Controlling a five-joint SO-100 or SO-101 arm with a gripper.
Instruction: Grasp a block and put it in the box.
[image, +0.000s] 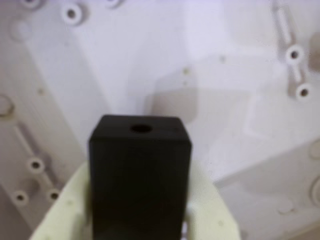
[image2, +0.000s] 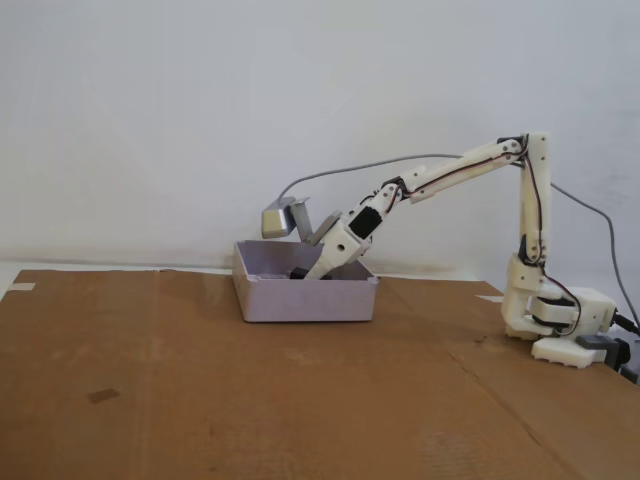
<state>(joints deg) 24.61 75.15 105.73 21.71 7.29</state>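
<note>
The box (image2: 305, 298) sits on a brown cardboard sheet (image2: 200, 400) in the fixed view, a little left of the middle. It is pale and low, with thin walls.

The white arm (image2: 470, 165) starts at its base (image2: 555, 320), which stands well to the right of the box on the same cardboard. From there it goes up, bends, and reaches down to the left, over the right wall of the box. The gripper (image2: 305, 272) dips inside the box, below the rim. A small grey camera (image2: 280, 218) sticks out just above the box, at the left side of the arm's wrist, and a grey cable (image2: 340, 170) curves up from it.

The block (image: 140, 175) is black. In the wrist view it fills the lower middle, with a round hole in its top face. Pale yellowish fingers (image: 210, 210) press close on both sides of it, so the gripper is clamped on the block. Behind the block is the pale floor of the box (image: 150, 55) (it has little round bumps and raised strips). I cannot tell if the block touches the floor or hangs just above it.

In the fixed view only a small dark bit of the block (image2: 298, 272) peeks over the front wall of the box, inside it.
</note>
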